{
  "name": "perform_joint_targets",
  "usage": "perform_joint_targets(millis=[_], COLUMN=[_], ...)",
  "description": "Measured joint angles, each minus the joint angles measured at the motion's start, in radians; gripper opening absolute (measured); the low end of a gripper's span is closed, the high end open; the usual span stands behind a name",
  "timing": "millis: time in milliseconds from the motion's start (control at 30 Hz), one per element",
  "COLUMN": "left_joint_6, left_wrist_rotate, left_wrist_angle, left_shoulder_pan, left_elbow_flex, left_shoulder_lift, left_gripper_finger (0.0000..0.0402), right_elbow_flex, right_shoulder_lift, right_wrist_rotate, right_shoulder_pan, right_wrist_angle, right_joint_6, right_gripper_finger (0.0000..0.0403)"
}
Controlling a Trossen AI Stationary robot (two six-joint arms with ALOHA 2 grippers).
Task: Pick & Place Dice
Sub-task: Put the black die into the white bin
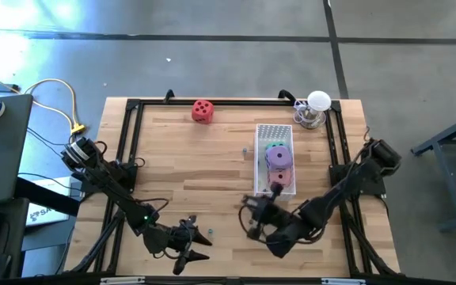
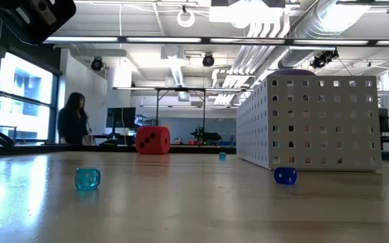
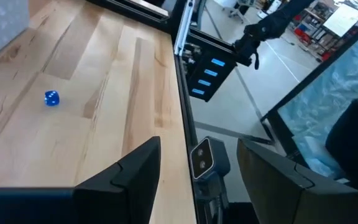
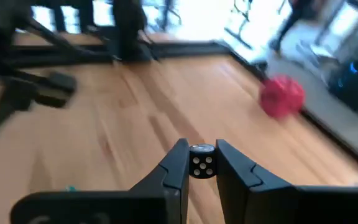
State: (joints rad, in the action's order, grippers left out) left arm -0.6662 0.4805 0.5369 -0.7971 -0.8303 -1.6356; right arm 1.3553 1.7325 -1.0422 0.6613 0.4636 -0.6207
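My right gripper [image 4: 202, 167] pinches a small black die [image 4: 201, 165]. My left gripper [image 3: 197, 163] is spread, empty. I count one red die [image 1: 203, 111] loose; the white bin [image 1: 260, 166] half-hides purple [image 1: 278, 156], pink [image 1: 278, 174] and green [image 1: 275, 146] (barely visible).

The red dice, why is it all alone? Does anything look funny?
Yes. The red dice sits alone by the table's far edge, while the green dice, purple dice and pink dice are already in the white basket.
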Motion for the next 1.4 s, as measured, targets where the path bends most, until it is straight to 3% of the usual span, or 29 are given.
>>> perform_joint_targets(millis=[233,367,633,1200,1400], left_joint_6=[0.0,0.0,0.0,0.001,0.001], left_wrist_rotate=[-0.002,-0.002,-0.002,-0.002,-0.001], left_wrist_angle=[-0.017,-0.017,-0.043,-0.059,-0.059], left_shoulder_pan=[-0.012,-0.022,-0.024,-0.039,-0.039], left_elbow_flex=[0.0,0.0,0.0,0.001,0.001], left_shoulder_lift=[0.0,0.0,0.0,0.0,0.0], left_gripper_finger=[0.0205,0.0205,0.0205,0.0205,0.0205], right_elbow_flex=[-0.002,-0.018,-0.063,-0.065,-0.065], right_shoulder_lift=[0.006,0.008,0.009,0.008,0.008], right_wrist_rotate=[0.046,0.104,0.214,0.266,0.267], right_shoulder_pan=[-0.075,-0.131,-0.209,-0.197,-0.191], right_wrist_angle=[0.373,0.436,0.436,0.585,0.577], right_joint_6=[-0.442,-0.587,-0.647,-0.805,-0.793], right_gripper_finger=[0.0043,0.0045,0.0057,0.0057,0.0082])
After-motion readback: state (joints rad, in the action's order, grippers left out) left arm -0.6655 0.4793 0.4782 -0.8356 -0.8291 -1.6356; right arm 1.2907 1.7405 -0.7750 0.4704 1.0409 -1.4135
